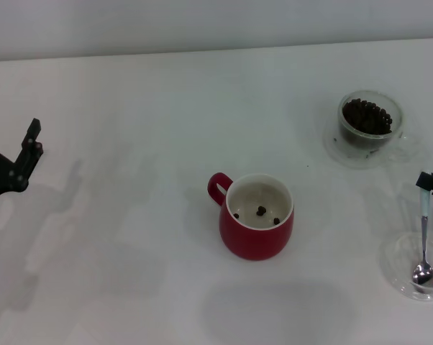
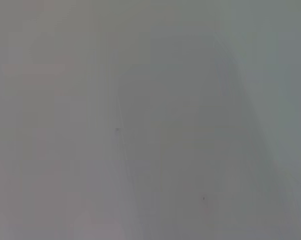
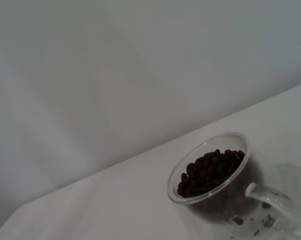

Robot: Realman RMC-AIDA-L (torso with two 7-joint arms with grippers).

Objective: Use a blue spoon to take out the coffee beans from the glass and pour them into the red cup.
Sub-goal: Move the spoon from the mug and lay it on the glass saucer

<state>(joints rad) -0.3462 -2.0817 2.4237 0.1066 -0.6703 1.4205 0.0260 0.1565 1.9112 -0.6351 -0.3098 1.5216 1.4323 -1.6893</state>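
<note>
The right gripper (image 1: 431, 184) fingers pinch the blue spoon (image 1: 424, 248), hanging bowl-down over a clear dish (image 1: 396, 277); the glass (image 1: 369, 123) lies beyond it. Left gripper (image 1: 19, 162) part open and empty, above the table.

A plain white table (image 1: 130, 144) carries everything. The red cup (image 1: 257, 219) stands near its middle, toward the front edge, with a few beans inside. The glass (image 1: 369, 123) of coffee beans (image 1: 366, 115) sits toward the far right corner. A flat clear dish (image 1: 415, 266) rests at the right edge, holding the blue spoon (image 1: 424, 248).
</note>
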